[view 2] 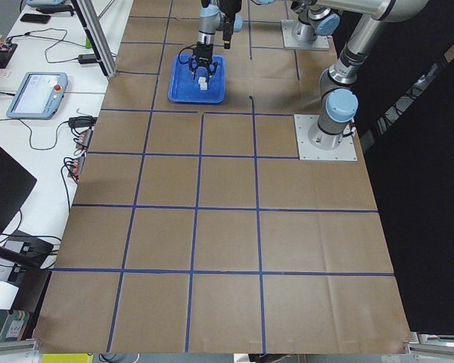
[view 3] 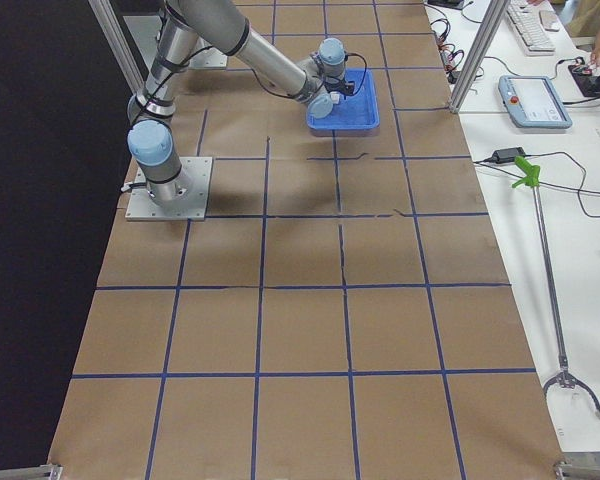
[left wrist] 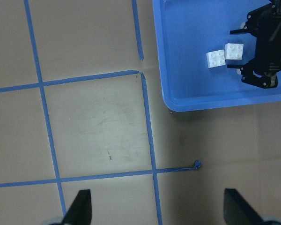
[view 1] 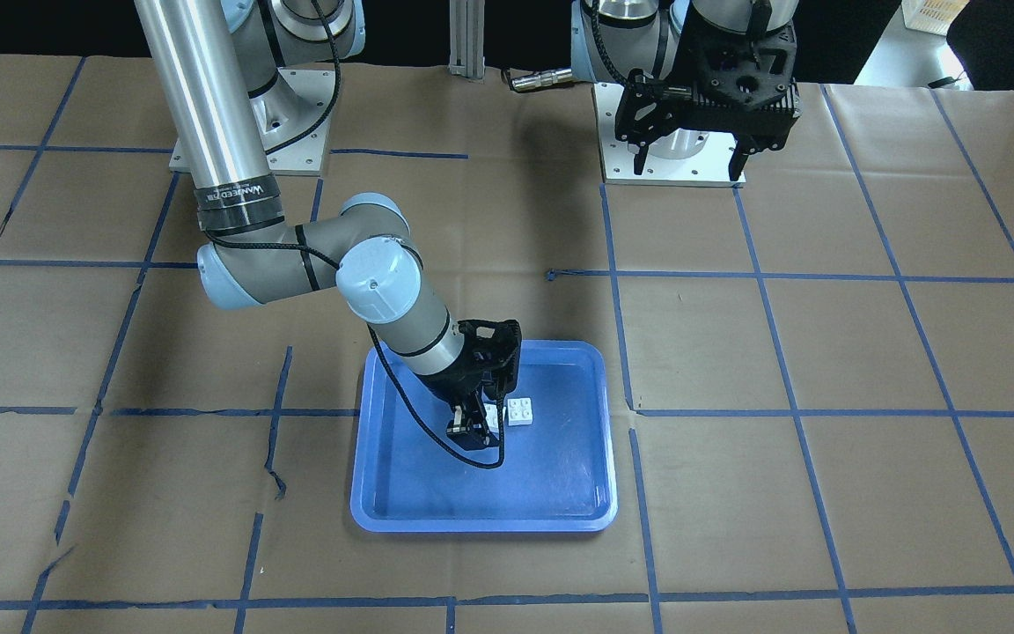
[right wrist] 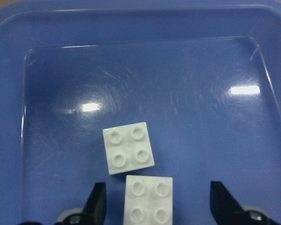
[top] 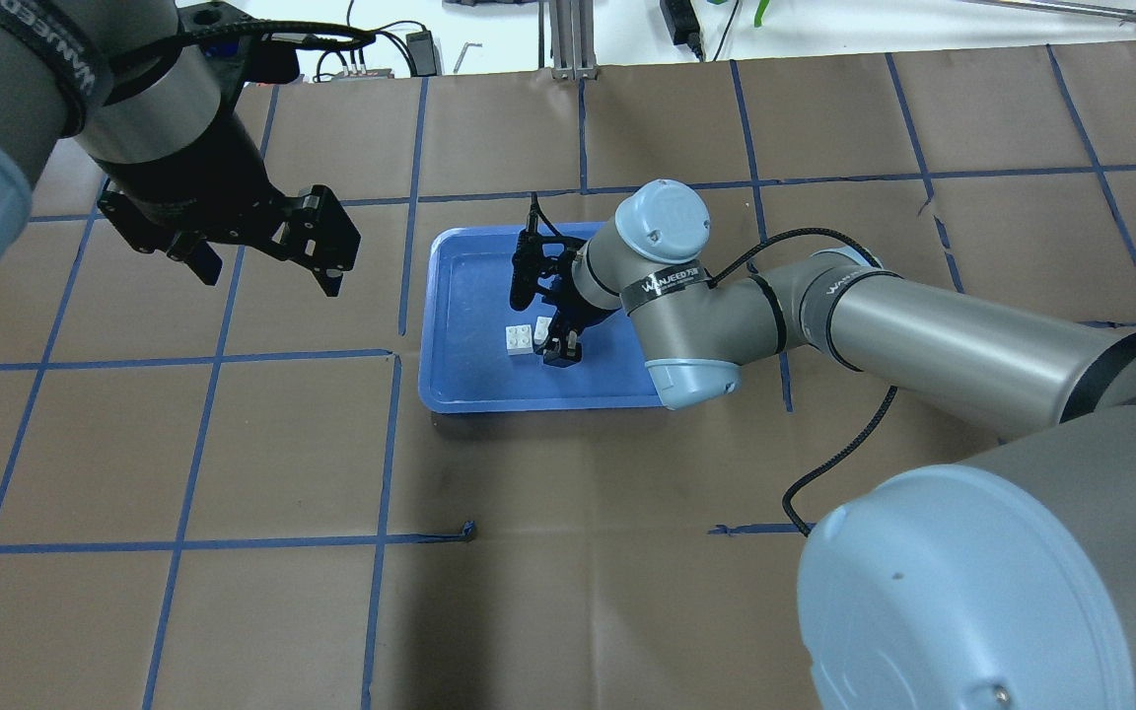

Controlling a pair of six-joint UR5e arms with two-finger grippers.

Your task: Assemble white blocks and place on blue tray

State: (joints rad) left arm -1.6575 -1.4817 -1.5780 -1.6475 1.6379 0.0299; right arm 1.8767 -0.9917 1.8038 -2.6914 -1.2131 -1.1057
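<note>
Two white blocks lie studs up, side by side and nearly touching, on the blue tray [view 1: 482, 527]. In the right wrist view one block [right wrist: 128, 147] lies ahead of the fingers and the other [right wrist: 148, 199] sits between them. My right gripper [view 1: 472, 427] is low over the tray, open, and its fingers [right wrist: 96, 204] stand apart from the block's sides. The blocks also show in the overhead view [top: 519, 338] and in the left wrist view [left wrist: 216, 58]. My left gripper [top: 267, 278] hangs high over the table, left of the tray, open and empty.
The table is covered in brown paper with a blue tape grid [top: 395, 355]. Both arm bases [view 1: 670, 150] stand on the robot's side of the table. The right arm's wrist [top: 691, 370] hangs over the tray's near right corner. A black cable [top: 844, 444] trails from it.
</note>
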